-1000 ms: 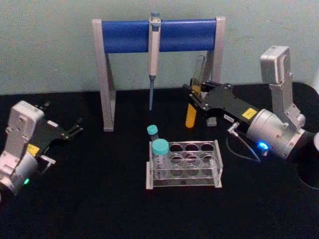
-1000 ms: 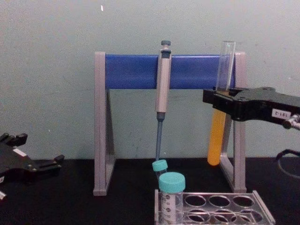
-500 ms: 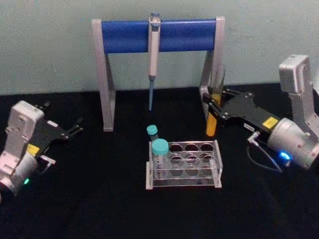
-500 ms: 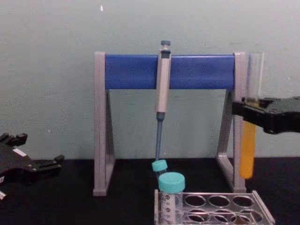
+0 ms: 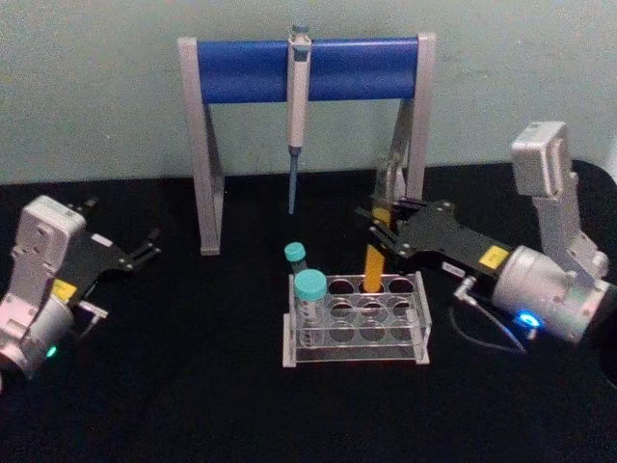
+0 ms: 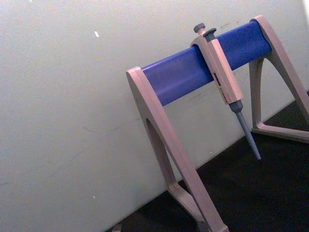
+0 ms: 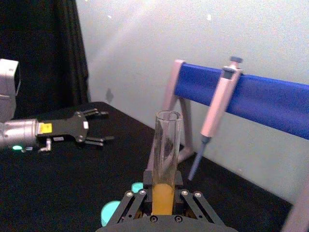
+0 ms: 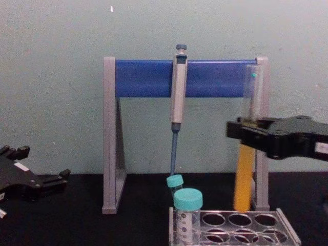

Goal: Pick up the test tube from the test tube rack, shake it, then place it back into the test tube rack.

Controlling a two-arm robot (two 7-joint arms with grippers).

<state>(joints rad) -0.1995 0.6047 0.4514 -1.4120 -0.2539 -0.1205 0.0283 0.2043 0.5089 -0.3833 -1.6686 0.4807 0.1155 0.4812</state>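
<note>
The black worktop [image 5: 193,405] carries everything. The grey-and-blue pipette stand [image 5: 308,68] straddles its back edge, with a pipette [image 5: 297,96] hanging from the blue bar.

The right end effector [image 5: 378,224] reaches in from the right edge towards the middle and is clamped on the test tube [image 5: 372,266]. The left end effector [image 5: 147,247] rests near the left edge with its fingers spread and nothing between them.

The clear test tube rack [image 5: 359,345] sits at the middle of the worktop, in front of the stand. Two teal-capped tubes [image 5: 309,285] stand at its left end.

The test tube hangs upright over the rack's back row. In the chest view its rounded bottom [image 8: 242,205] is level with the top plate, and I cannot tell whether it has entered a hole.

The tube looks light, but it is thin glass, so it is probably brittle and slick. It likely needs a firm, gentle squeeze rather than a hard one. It has no cap and holds orange liquid, so it should stay vertical. The fingers grip it near the liquid line, which seems a sensible place. That leaves the lower length free to slide into a hole, provided it goes straight down without knocking the plate.
</note>
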